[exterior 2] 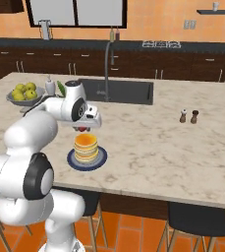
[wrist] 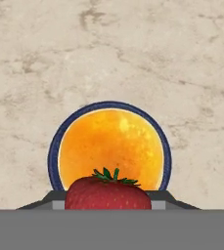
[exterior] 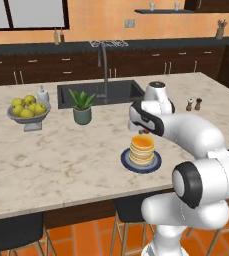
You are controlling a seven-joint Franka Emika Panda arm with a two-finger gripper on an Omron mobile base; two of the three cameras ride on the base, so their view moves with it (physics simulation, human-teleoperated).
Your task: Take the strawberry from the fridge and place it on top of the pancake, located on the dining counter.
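Gripper (exterior 2: 83, 129) clamps strawberry (wrist: 108, 194) above pancake (wrist: 110, 148) | pancake stacked on blue-rimmed plate (wrist: 53, 161)

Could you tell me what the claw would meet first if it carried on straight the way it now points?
Most likely the pancake: the claw, shut on the strawberry, points straight down over the stack on its plate, though the gap is hard to judge.

Two rear base views over the dining counter (exterior: 46, 165), sharing the pancake (exterior: 141, 148); hand view straight down, close.
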